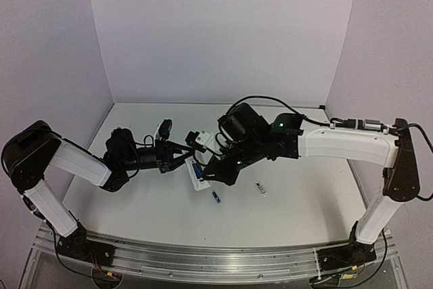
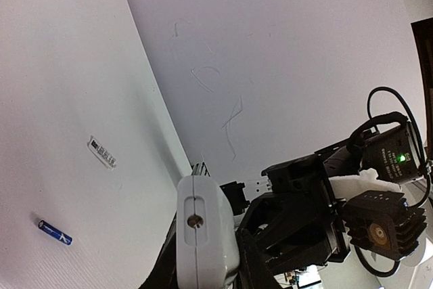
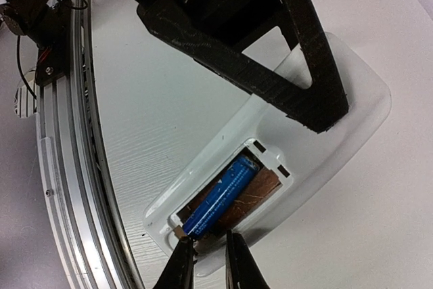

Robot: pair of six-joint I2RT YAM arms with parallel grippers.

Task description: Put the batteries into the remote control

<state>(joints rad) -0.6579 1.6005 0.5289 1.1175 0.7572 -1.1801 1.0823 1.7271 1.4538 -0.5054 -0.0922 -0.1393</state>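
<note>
Your right wrist and top views show a battery (image 3: 222,196) lying in the recess of the remote control (image 3: 223,140). The right gripper (image 3: 206,252) sits at its end, tips a slit apart and gripping nothing. From above, you see the left gripper (image 1: 184,159) clamped shut on the remote. The second battery (image 1: 216,197) lies loose on the table (image 1: 135,201), apart from the white cover piece (image 2: 103,151).

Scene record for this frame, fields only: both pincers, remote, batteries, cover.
left pincer: shut on the remote control, held with the recess showing
right pincer: tips nearly together with a narrow gap, nothing between them, at the near end of the recess
battery in recess: one blue cell, space beside it bare
loose battery: lying on the table, apart from the remote
cover piece: off, lying on the table
</note>
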